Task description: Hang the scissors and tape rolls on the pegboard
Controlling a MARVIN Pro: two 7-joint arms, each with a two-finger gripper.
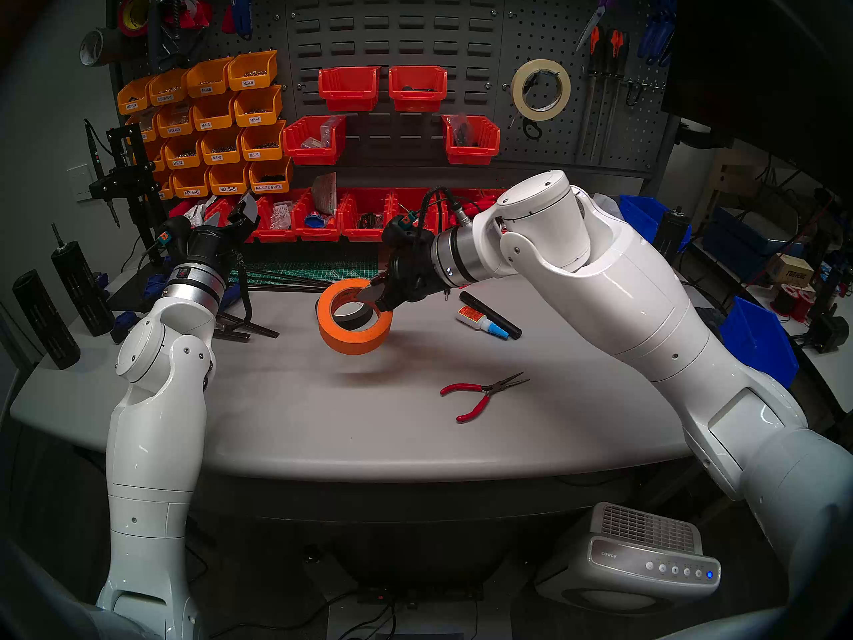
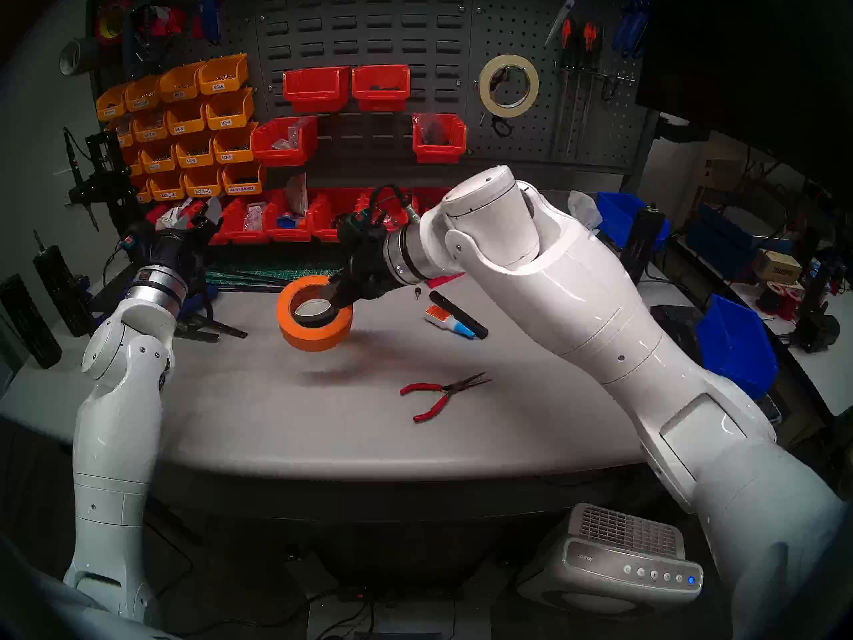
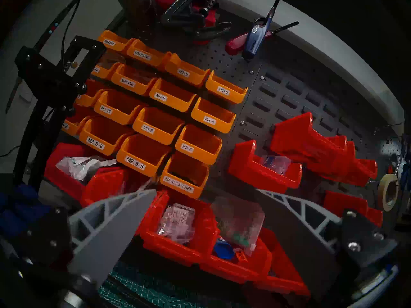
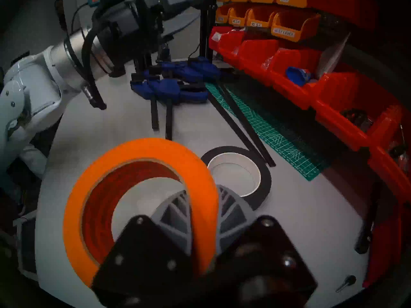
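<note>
Nearest the head camera, the right arm's white forearm sweeps in from the lower right and bends at the elbow, so that its wrist slopes down and toward the left over the grey table (image 1: pixel 286 408). Its right end effector (image 1: pixel 379 297) is clamped on the near wall of the orange tape roll (image 1: pixel 353 318), one finger inside the core and one outside (the wrist view shows this plainly: grey ribbed fingers (image 4: pixel 178 214) pinch the orange band (image 4: pixel 138 203)). That roll hangs tilted, clear of the table, with a faint shadow beneath it. Behind it a black tape roll (image 4: pixel 240 174) with a white core lies flat on the table.

On the other side, the left arm rises from the lower left, elbow bent, wrist angled slightly upward toward the bins. Its left end effector (image 1: pixel 231 216) holds nothing and stands spread wide; in its wrist view the two grey fingers (image 3: pixel 115 225) frame red bins (image 3: pixel 178 229) and orange bins (image 3: pixel 155 125).

Up on the pegboard (image 1: pixel 572 131), at the right, the cream masking tape roll (image 1: pixel 541 89) already hangs on a hook, and the black-handled scissors (image 1: pixel 531 127) hang just below it. Red-handled pliers (image 1: pixel 480 394) lie near the table's front, apart from a glue bottle (image 1: pixel 482 322) and a black marker (image 1: pixel 489 313) lying side by side.
</note>
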